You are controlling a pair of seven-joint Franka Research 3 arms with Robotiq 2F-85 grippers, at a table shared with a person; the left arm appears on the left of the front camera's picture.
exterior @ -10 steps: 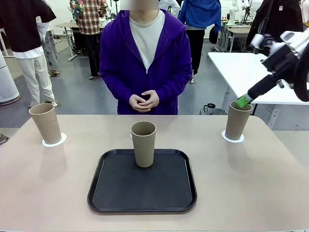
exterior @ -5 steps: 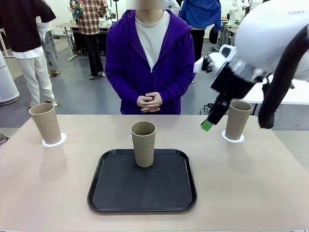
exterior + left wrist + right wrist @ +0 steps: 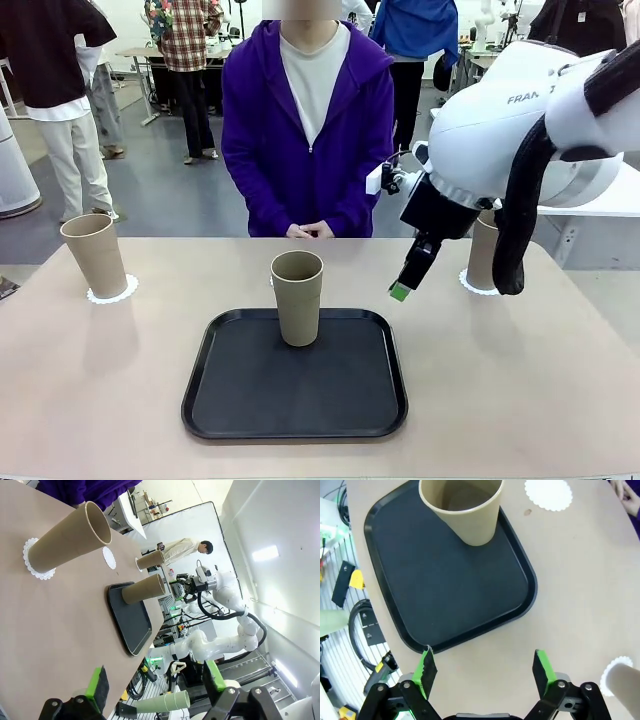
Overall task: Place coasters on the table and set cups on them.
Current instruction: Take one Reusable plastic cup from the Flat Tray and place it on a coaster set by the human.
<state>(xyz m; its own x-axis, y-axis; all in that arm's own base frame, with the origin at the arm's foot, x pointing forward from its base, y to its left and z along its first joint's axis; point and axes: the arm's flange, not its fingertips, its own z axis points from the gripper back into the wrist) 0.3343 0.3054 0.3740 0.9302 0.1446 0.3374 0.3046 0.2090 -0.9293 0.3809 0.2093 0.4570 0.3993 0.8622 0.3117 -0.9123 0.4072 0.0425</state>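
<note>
Swinging away from the right cup [image 3: 481,255], your right arm [image 3: 500,130] has crossed toward the middle in the last second. Its jaws now hang wide apart and empty above the beige surface [image 3: 560,400], just beside the right edge of the black tray [image 3: 250,400]. That reads as two cups settled: the right cup stands on the right doily [image 3: 468,286], and the left cup [image 3: 95,255] on the left doily [image 3: 112,292]. You have one left, the middle cup [image 3: 297,297], on the tray's far half, near the jaws but apart from them. It stands upright, long axis vertical, wide mouth up and narrow base on the tray; the right wrist view looks down into it. The bare doily [image 3: 549,493] lies on the surface just beyond the tray, so the carry is likely short. Your left jaws, in the left wrist view, stand open and hold nothing. The person's hands [image 3: 313,230] are clasped, clear of the surface.
</note>
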